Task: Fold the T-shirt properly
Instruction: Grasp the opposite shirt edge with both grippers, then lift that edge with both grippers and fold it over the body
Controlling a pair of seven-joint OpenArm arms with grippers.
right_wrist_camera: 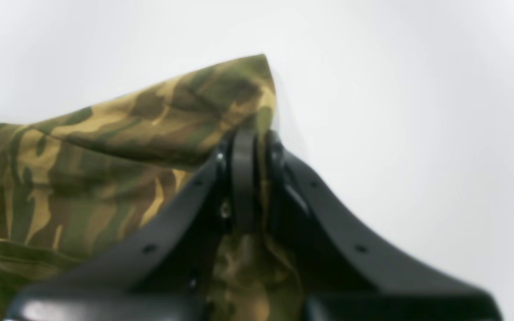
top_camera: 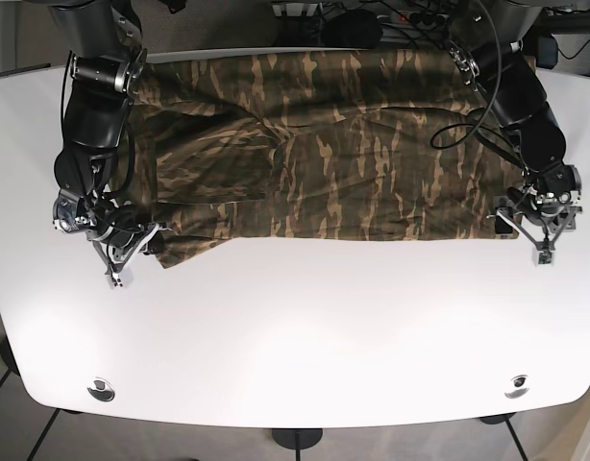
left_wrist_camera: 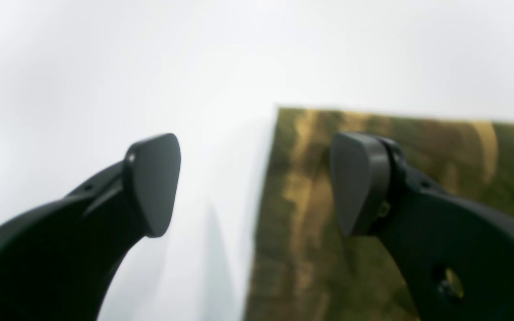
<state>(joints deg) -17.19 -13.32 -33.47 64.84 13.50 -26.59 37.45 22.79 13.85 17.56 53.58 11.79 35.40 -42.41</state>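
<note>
Spreading across the far half of the white rectangular table, the camouflage-patterned cotton T-shirt leaves the near half bare. Its near hem slants outward at one end. The right gripper pinches one hem corner; the left gripper hangs wide apart over the other.

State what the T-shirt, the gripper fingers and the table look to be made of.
T-shirt: soft woven or knit fabric, probably cotton, printed camouflage; it drapes and creases where the right gripper pinches it.
Gripper fingers: matte black hard plastic, judging by the smooth moulded shapes with small screw holes; the pads may be rubbery.
Table: smooth white top, slightly glossy, likely laminate.
</note>
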